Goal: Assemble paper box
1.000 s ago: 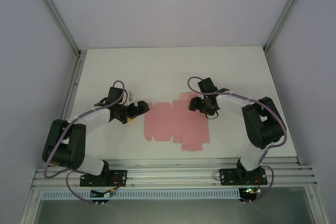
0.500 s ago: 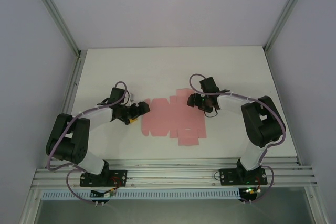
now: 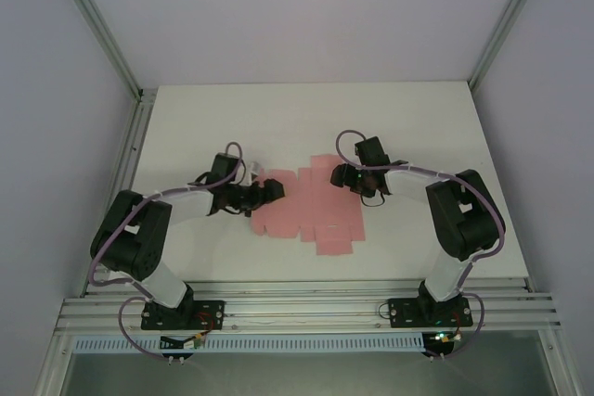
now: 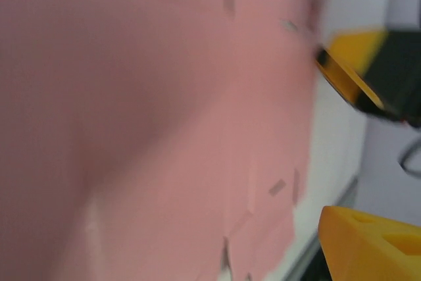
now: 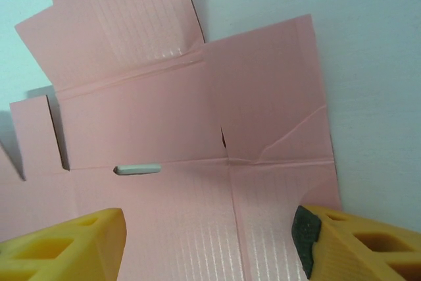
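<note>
Top view, left side: the left arm reaches in low across the white desk [image 3: 213, 118]. The left end effector [image 3: 271, 188] sits at the left edge of the paper box [image 3: 311, 215].

- Left wrist view is blurred. Two yellow fingers [image 4: 355, 74] show at the right of the frame, well apart, with bare desk between them.
- Nothing is clamped, so the jaws stand wide.
- The upper finger is just beside the sheet's edge; contact cannot be told.

Centre: the paper box is an unfolded pale pink die-cut sheet. It lies about flat on the middle of the desk, between the two end effectors, with tabs along its near and far edges.

Right side: the right end effector [image 3: 345, 176] is over the far right part of the sheet.

- In the right wrist view its yellow fingers [image 5: 66, 238] stand wide at the lower corners of the frame, with the sheet spread beneath and between them. It holds nothing.
- Whether the fingertips press on the card cannot be told.
- Creases, a short pale slot [image 5: 137, 170] and a diagonal fold line [image 5: 289, 139] are visible on the card.
</note>
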`<state>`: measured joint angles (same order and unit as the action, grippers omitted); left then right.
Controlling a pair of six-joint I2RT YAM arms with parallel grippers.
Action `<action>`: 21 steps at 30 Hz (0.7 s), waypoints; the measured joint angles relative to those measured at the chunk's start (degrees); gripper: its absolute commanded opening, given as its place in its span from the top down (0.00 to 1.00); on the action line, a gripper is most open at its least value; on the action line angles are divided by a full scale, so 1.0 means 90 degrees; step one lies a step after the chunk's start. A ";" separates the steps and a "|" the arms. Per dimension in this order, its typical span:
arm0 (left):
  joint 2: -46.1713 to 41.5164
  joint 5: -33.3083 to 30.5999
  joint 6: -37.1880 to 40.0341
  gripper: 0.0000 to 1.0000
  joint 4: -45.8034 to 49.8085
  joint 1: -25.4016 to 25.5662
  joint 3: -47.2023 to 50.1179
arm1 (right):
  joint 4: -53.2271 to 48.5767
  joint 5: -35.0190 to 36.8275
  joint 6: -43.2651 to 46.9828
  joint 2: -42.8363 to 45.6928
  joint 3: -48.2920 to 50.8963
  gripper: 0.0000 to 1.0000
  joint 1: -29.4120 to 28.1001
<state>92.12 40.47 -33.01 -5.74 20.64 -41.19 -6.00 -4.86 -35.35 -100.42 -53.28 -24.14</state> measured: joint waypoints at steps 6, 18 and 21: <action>-0.0172 0.0386 -0.0131 0.36 -0.0559 0.0100 0.0053 | 0.0104 -0.0044 -0.0002 -0.0005 0.0036 0.30 0.0010; -0.1258 -0.0206 0.0690 1.00 0.0413 0.0121 0.0090 | 0.0420 -0.0376 0.0163 0.0716 0.0726 0.10 0.0005; -0.1418 -0.0097 0.0852 1.00 0.0413 0.0129 0.0148 | 0.0287 -0.0488 0.0355 0.1413 0.1061 0.03 0.0012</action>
<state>79.35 39.59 -25.34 -2.02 21.80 -39.86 -3.42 -9.26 -32.16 -87.70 -43.72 -24.03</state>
